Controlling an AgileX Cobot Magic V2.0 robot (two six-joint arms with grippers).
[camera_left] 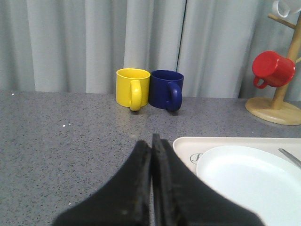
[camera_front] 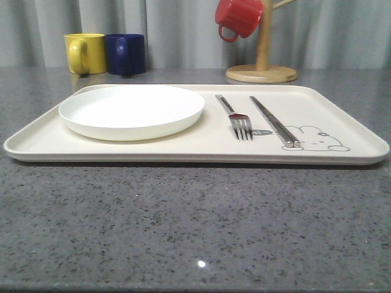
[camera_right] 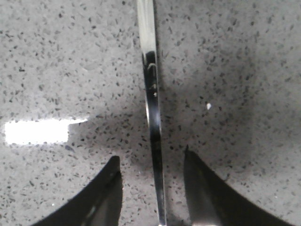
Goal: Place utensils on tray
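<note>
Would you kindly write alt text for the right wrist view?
The right gripper is open, its fingers on either side of a slim metal handle lying on the speckled grey table. A bright glare patch lies beside it.

Tray (camera_front: 342, 116) matt cream, plastic-looking, smooth. Plate (camera_front: 131, 110) white, smooth, slight sheen. Fork (camera_front: 235, 116) and chopsticks (camera_front: 273, 121) polished silver metal. Utensil handle (camera_right: 153, 108) mirror-glossy metal. Table (camera_front: 183, 226) speckled grey stone-look, faintly shiny. Mugs (camera_left: 149, 88) glossy, ceramic-looking. Stand base (camera_front: 261, 74) pale smooth wood. Gripper fingers (camera_left: 136, 188) matt black.
</note>
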